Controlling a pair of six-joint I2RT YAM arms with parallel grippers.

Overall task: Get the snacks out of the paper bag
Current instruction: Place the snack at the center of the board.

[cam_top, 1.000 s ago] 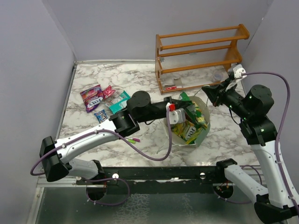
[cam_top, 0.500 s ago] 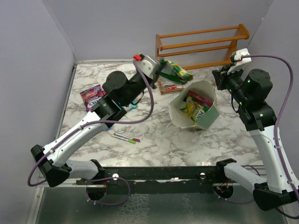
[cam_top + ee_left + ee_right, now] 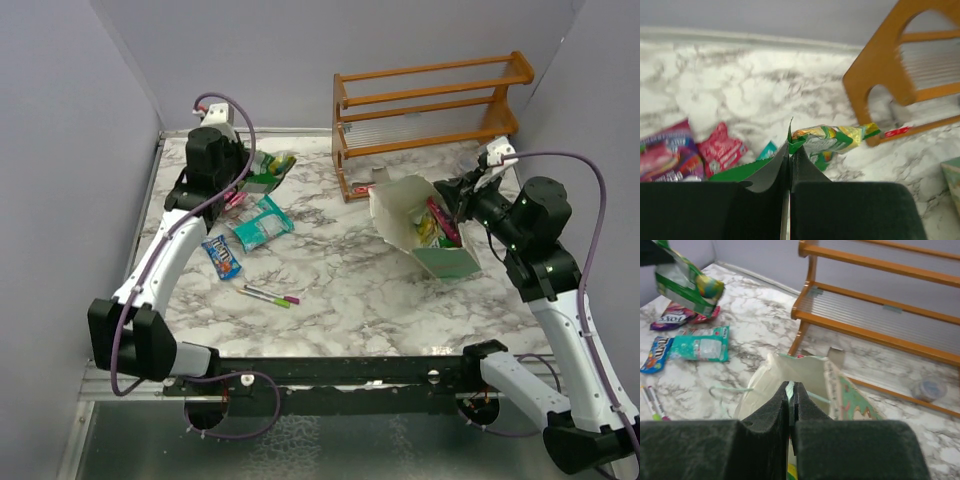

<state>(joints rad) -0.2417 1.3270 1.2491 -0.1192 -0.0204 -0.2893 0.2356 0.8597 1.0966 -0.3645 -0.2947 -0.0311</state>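
My left gripper (image 3: 248, 166) is at the back left, shut on a yellow-green snack packet (image 3: 272, 168), which hangs high above the marble. In the left wrist view the fingertips (image 3: 790, 148) pinch its green edge (image 3: 832, 140). Teal (image 3: 262, 222), blue (image 3: 221, 256) and pink (image 3: 234, 199) packets lie near it; a purple packet (image 3: 664, 159) shows in the left wrist view. The paper bag (image 3: 405, 212) is tipped, its mouth facing up, with packets (image 3: 438, 222) inside. My right gripper (image 3: 791, 388) is shut on the bag's rim (image 3: 805, 371) and holds it up.
An orange wooden rack (image 3: 430, 108) stands at the back right, right behind the bag. Two marker pens (image 3: 268, 296) lie at the front centre. A small red-and-white item (image 3: 898, 131) lies by the rack's foot. Grey walls close in on the left, back and right.
My left arm pulled the yellow-green packet out of the bag and swung it to the back left corner. My right gripper tipped the bag and shifted it slightly right.
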